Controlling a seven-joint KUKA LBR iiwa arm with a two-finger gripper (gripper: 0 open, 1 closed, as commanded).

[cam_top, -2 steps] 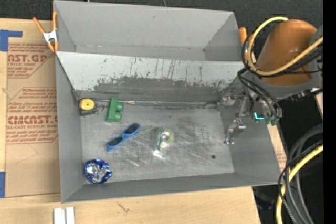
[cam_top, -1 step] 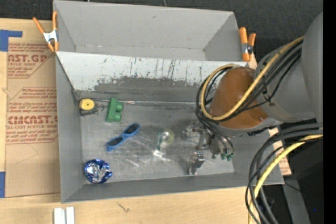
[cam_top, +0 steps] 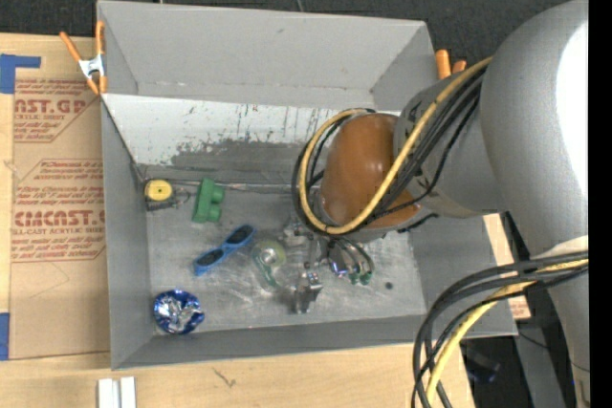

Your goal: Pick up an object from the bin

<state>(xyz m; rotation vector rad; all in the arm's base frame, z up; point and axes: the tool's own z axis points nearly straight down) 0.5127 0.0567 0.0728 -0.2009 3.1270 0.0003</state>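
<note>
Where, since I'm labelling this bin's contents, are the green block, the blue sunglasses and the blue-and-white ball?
green block (cam_top: 207,202): camera view, middle of its top.
blue sunglasses (cam_top: 225,250): camera view, middle of the frame.
blue-and-white ball (cam_top: 178,311): camera view, its centre.

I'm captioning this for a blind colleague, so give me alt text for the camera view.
The robot's gripper is low over the floor of a grey bin, beside a clear greenish object. Toward the view's left lie blue toy glasses, a green block, a small yellow round thing and a crumpled blue-and-white ball.
</note>
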